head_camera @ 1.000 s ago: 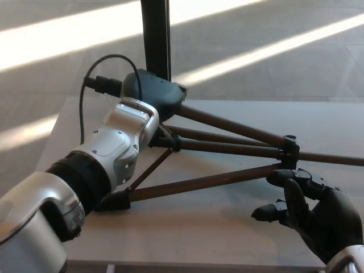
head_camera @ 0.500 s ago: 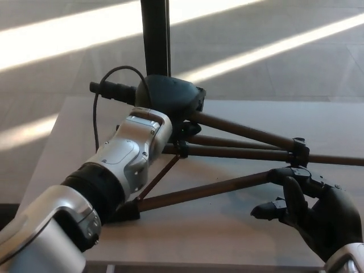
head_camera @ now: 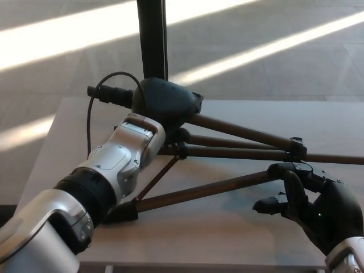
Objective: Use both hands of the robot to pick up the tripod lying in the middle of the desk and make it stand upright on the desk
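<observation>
The fingers [head_camera: 287,190] of the right hand [head_camera: 315,207] curl loosely and spread, clenched on nothing, just beside the near leg of the tripod [head_camera: 239,151] at the lower right. The left hand [head_camera: 165,102] is a smooth, rounded dark shell seen from behind at the tripod's hub; its fingers are hidden, so I cannot tell whether it grasps. The tripod lies on the pale matte desk [head_camera: 216,233], three thin brown tubular legs converging rightward, with thin braces meeting at a small collar. One leg ends in a black foot near the left forearm [head_camera: 116,165], glossy silver-white with black joints. A black cable [head_camera: 99,111] loops from the wrist. A dark post [head_camera: 152,37] rises behind, cut off at the top edge.
</observation>
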Tool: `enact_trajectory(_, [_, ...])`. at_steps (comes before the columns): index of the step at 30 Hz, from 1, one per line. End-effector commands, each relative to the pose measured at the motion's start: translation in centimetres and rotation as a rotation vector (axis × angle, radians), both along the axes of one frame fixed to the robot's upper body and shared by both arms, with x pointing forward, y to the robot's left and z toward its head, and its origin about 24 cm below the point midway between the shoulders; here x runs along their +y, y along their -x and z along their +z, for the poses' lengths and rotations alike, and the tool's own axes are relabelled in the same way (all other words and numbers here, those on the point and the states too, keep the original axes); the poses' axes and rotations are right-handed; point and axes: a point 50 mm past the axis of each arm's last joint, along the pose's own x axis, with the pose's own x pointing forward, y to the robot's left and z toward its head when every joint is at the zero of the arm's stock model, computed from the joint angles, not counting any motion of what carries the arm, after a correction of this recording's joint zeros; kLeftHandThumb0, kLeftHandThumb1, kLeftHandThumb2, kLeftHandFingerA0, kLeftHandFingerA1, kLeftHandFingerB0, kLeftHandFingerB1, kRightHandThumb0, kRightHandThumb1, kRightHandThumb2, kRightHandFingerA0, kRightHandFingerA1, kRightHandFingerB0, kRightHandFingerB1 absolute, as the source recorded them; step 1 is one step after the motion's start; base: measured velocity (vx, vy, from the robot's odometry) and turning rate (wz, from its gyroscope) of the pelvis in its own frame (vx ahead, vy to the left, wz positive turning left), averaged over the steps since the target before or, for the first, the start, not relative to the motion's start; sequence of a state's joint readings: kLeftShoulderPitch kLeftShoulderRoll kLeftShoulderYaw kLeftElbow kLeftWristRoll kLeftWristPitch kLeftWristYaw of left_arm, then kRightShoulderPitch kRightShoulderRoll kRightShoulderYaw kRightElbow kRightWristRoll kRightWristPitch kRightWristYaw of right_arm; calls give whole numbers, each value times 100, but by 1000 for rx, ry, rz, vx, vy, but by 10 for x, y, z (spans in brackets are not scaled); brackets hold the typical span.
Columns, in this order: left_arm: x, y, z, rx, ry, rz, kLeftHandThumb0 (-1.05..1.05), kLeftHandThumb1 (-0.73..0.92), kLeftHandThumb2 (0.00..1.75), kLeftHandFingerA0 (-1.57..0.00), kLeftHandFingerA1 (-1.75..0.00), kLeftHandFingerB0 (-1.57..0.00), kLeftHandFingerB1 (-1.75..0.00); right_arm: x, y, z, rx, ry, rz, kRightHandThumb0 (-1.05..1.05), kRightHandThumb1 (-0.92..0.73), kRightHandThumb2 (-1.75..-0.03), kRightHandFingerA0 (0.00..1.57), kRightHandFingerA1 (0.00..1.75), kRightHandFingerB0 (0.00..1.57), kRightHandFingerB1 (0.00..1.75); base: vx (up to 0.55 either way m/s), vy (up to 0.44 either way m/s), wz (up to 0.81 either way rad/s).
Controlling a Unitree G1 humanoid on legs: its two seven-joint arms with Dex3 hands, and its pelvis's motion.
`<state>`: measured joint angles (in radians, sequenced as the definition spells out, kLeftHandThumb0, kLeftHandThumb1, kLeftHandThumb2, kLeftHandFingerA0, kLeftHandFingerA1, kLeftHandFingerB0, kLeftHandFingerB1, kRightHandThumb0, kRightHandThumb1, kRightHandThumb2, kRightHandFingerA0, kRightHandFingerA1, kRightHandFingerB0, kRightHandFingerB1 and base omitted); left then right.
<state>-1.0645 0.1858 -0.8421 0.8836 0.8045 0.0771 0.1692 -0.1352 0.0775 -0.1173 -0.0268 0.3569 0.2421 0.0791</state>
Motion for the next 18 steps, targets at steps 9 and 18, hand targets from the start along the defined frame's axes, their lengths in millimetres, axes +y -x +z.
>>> enact_trajectory(9, [17,-1,-12,-49,-204,73,-47,57,97,-117,-138,-84,-113,-2,-5,-1,10,30,-13,-105,-54,-61,128,70,116,59,0,0,0])
enact_trajectory(18, [15,-4,-5,-32,-89,101,-33,73,64,-86,-172,-77,-129,13,-5,-10,128,8,28,-105,-44,-58,133,67,119,59,0,0,0])
